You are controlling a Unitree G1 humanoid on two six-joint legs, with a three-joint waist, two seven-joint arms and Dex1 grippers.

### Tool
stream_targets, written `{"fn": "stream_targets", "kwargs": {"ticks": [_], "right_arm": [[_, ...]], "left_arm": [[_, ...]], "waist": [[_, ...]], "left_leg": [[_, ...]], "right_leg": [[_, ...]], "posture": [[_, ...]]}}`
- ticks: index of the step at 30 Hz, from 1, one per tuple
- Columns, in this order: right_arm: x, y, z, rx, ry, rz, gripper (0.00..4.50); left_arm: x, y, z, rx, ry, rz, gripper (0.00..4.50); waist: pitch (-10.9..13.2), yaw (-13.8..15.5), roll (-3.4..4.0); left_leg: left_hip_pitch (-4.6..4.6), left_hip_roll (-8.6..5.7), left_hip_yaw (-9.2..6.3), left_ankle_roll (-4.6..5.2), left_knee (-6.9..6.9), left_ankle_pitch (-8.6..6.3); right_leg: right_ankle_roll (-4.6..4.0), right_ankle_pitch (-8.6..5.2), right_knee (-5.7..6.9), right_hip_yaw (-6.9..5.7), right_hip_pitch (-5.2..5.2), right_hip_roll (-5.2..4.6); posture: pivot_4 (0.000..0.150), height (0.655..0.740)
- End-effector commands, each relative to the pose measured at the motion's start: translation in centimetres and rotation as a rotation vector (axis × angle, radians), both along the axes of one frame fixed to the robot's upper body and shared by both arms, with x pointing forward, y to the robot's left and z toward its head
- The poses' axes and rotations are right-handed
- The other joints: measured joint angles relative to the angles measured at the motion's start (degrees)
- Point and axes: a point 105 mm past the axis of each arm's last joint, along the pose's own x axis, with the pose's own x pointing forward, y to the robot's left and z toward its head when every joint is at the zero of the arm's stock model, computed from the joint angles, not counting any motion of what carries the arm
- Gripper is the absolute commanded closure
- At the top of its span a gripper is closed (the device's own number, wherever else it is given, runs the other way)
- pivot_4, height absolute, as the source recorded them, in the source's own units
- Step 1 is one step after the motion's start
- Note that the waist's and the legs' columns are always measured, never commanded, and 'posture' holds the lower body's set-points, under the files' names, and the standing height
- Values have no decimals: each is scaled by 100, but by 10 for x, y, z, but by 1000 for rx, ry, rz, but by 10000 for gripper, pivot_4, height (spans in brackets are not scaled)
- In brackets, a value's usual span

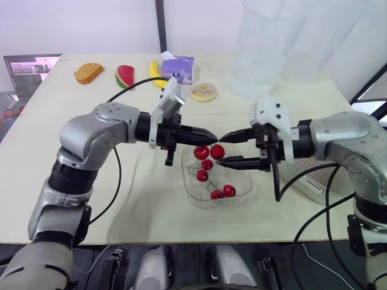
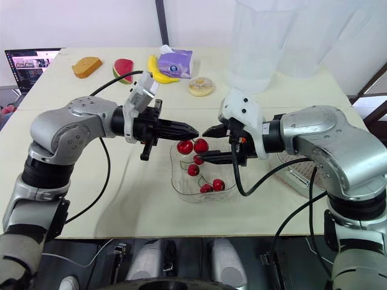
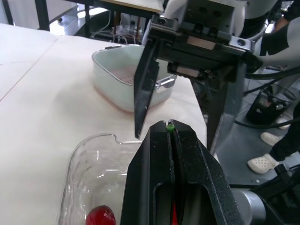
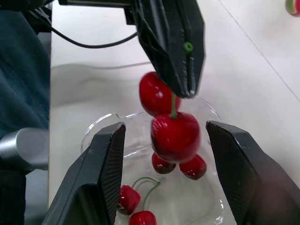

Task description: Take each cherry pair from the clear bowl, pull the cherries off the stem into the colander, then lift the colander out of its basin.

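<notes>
My left gripper point(image 1: 208, 133) is shut on the green stem of a red cherry pair point(image 1: 209, 151), which hangs just above the clear bowl point(image 1: 243, 194). In the left wrist view the stem's end point(image 3: 170, 126) pokes out between the shut fingertips. Facing it, my right gripper point(image 1: 224, 149) is open, one finger on each side of the hanging cherries point(image 4: 176, 136) without touching them. Several more cherries point(image 1: 222, 192) lie in the bowl. The pink colander point(image 3: 133, 77) sits inside its white basin point(image 3: 110, 89) on the table to the right, beyond my right arm.
Toy bread point(image 1: 89, 73), a watermelon slice point(image 1: 124, 75), a banana point(image 1: 156, 74), a purple tissue pack point(image 1: 178, 68) and a donut point(image 1: 204, 92) lie at the back of the table. A laptop point(image 1: 30, 66) stands at far left. Tall clear plastic containers point(image 1: 272, 48) rise at back right.
</notes>
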Motion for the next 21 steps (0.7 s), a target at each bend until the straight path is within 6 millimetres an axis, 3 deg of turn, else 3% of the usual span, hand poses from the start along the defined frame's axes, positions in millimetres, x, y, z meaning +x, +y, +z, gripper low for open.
{"fn": "stream_targets", "kwargs": {"ticks": [1, 12, 15, 17, 19, 21], "right_arm": [[-1, 6, 9, 20, -39, 15, 15441], [3, 6, 5, 29, -30, -6, 15441], [4, 7, 5, 34, -31, -12, 24198], [5, 7, 5, 36, -33, -19, 34891], [5, 7, 4, 38, -32, -21, 42146], [5, 7, 4, 38, -31, -24, 43722]], "left_arm": [[-3, -1, 13, -28, -51, -1, 45000], [-4, -3, 16, -51, -34, 8, 45000], [-5, -4, 16, -54, -30, 7, 45000], [-5, -4, 16, -56, -27, 9, 45000], [-5, -4, 16, -57, -27, 13, 45000], [-4, -3, 17, -58, -25, 15, 45000]], "waist": [[0, -13, 0], [0, -8, 0], [0, -8, 0], [0, -8, 0], [0, -11, 0], [0, -10, 0]], "left_leg": [[0, 1, 0, 0, 0, 0], [0, 1, 0, 0, 0, 0], [0, 1, 0, 0, 0, 0], [0, 1, 0, -1, -1, 0], [0, 1, 0, -1, -1, 0], [0, 1, 0, -1, -1, 1]], "right_leg": [[0, 0, 0, 0, -1, 0], [0, 0, 0, 0, 0, -1], [0, 0, 0, 0, 0, -1], [0, 0, 0, 0, 0, -1], [0, 0, 0, 0, 0, -1], [0, 0, 0, 0, 0, -1]], "posture": [[1500, 7400], [1500, 7400], [1500, 7400], [1500, 7400], [1500, 7400], [1500, 7400]]}}
